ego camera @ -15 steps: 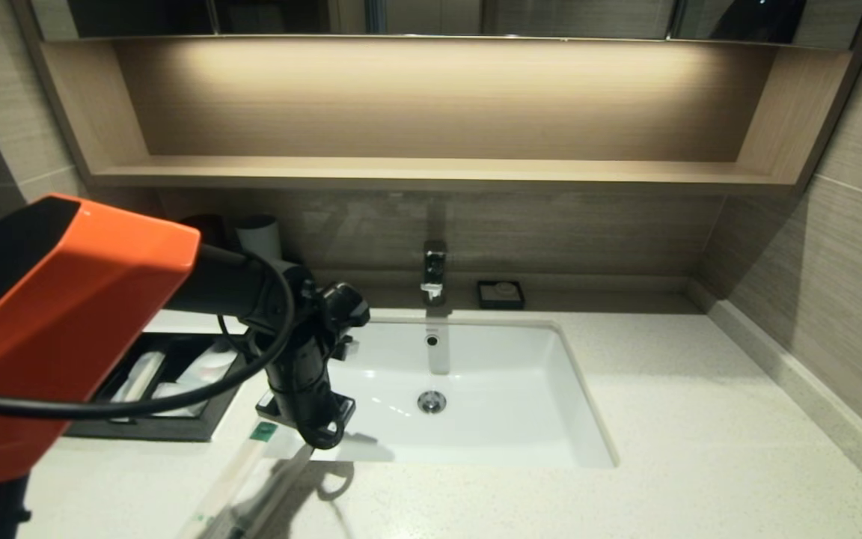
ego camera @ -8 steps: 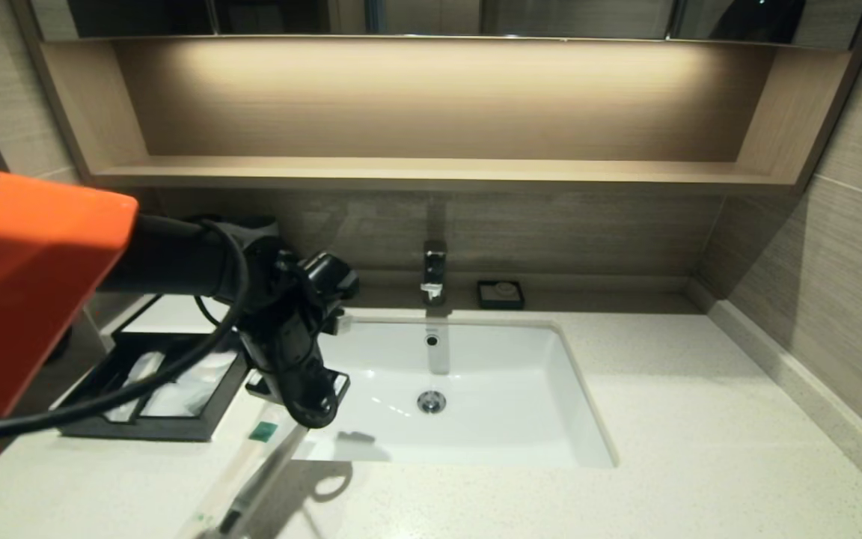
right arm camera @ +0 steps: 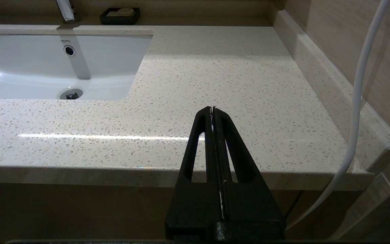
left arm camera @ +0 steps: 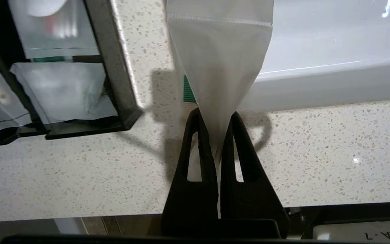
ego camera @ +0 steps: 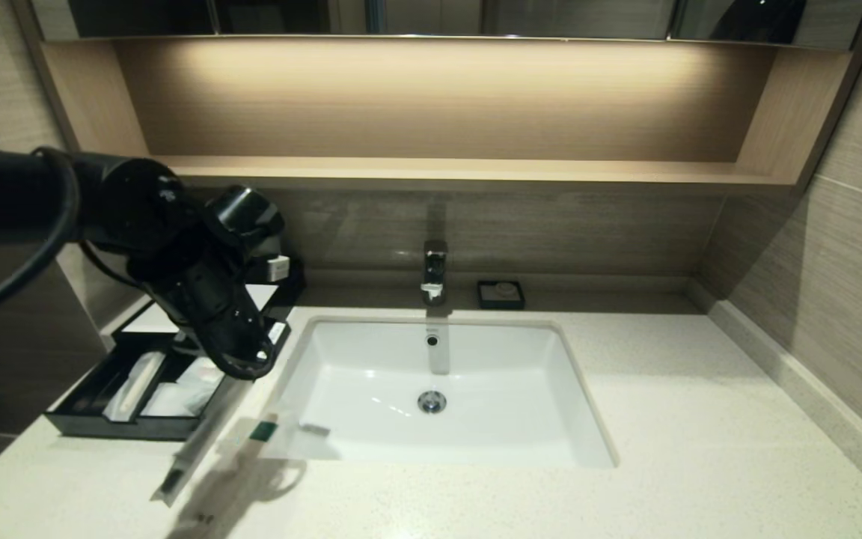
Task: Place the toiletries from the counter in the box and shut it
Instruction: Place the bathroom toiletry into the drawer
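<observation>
Left gripper (left arm camera: 217,117) is closed tight on the end of a long, slim toiletry in a translucent whitish plastic wrapper (left arm camera: 219,64), the film pinched to a narrow neck between its black fingers (left arm camera: 200,135) and fanning out wide beyond them. In the head view this gripper (ego camera: 248,367) hangs above the near right corner of the low black rectangular box (ego camera: 83,423), and the held wrapper (ego camera: 195,445) trails down and toward the robot from it, its dark lower tip reaching just over the cream-white speckled stone worktop (ego camera: 670,419). The box stands on the worktop left of the white rectangular sink (ego camera: 438,385), with its black drawer pulled open toward the robot; whitish wrapped packets (ego camera: 165,385) lie inside the drawer. From the left wrist camera the drawer's dark rim (left arm camera: 115,67) and the packets in it (left arm camera: 59,91) sit just beside the gripper. A second slim wrapped toiletry with a small green label (ego camera: 259,434) lies flat on the worktop between the box and the sink's front left corner, in the arm's shadow.

Right gripper (right arm camera: 213,113) is held low off the worktop's front edge, right of the sink, its black fingers pressed together on nothing. A chrome tap (ego camera: 434,271) and a small black soap dish (ego camera: 500,294) stand behind the sink.
</observation>
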